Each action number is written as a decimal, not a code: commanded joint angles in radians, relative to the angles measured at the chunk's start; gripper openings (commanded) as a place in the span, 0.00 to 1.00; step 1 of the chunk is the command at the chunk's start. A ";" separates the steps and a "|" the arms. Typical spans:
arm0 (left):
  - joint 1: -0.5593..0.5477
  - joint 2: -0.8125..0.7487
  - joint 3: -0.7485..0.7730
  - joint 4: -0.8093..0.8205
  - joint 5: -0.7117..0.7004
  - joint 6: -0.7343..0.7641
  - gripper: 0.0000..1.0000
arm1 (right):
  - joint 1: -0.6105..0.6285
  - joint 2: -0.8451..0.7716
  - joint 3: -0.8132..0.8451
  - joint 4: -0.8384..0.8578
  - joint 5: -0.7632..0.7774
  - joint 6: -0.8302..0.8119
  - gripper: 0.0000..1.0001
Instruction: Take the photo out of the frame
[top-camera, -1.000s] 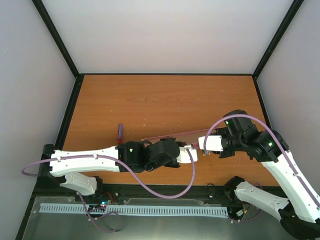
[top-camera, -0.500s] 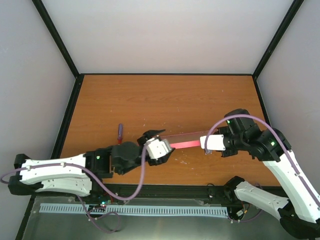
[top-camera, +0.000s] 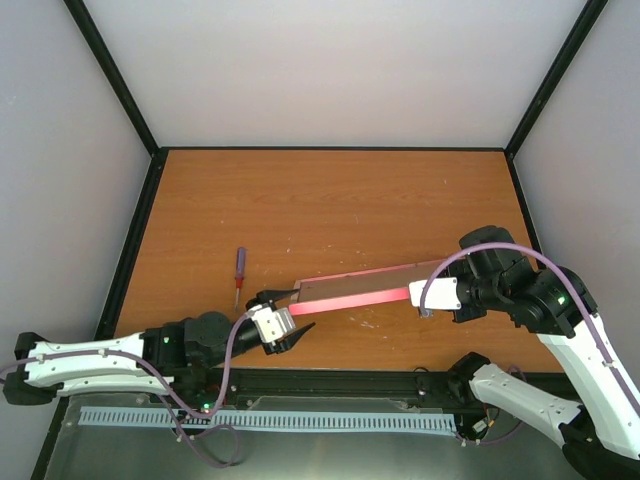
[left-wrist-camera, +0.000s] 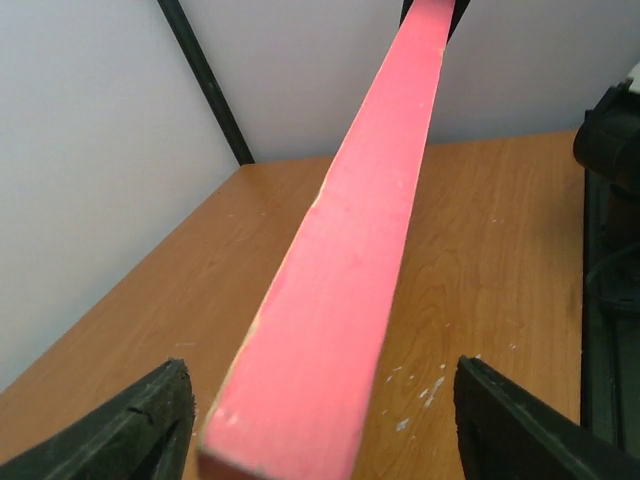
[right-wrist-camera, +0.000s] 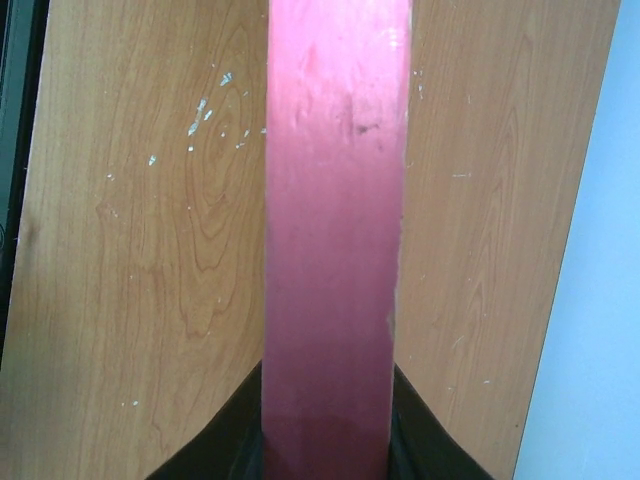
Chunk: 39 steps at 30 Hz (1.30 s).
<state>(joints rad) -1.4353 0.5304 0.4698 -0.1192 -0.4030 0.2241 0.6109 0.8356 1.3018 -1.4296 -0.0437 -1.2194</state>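
Holding frame aloft; photo not yet out

Location: edge-on, tilted above table; photo hidden.
Grip: right gripper pinches its right end; left gripper spread astride the left end, not touching.
Next, likely: close left gripper, then reach the back.

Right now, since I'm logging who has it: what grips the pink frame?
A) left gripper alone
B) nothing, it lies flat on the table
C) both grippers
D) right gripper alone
D: the right gripper is shut on the frame; the left gripper stands open, fingers clear of it.
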 joint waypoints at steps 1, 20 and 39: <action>0.000 0.053 0.017 0.084 0.040 0.041 0.66 | -0.002 -0.006 0.040 -0.015 -0.004 0.001 0.04; 0.000 0.005 0.094 0.107 -0.051 0.035 0.01 | -0.002 -0.037 0.063 0.093 -0.045 0.100 0.51; 0.000 0.215 0.350 0.070 -0.155 -0.220 0.01 | -0.002 -0.009 0.231 0.129 -0.257 0.272 0.72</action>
<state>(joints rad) -1.4315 0.6994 0.6788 -0.1913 -0.5121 0.1101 0.6109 0.8181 1.5036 -1.3300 -0.2493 -0.9981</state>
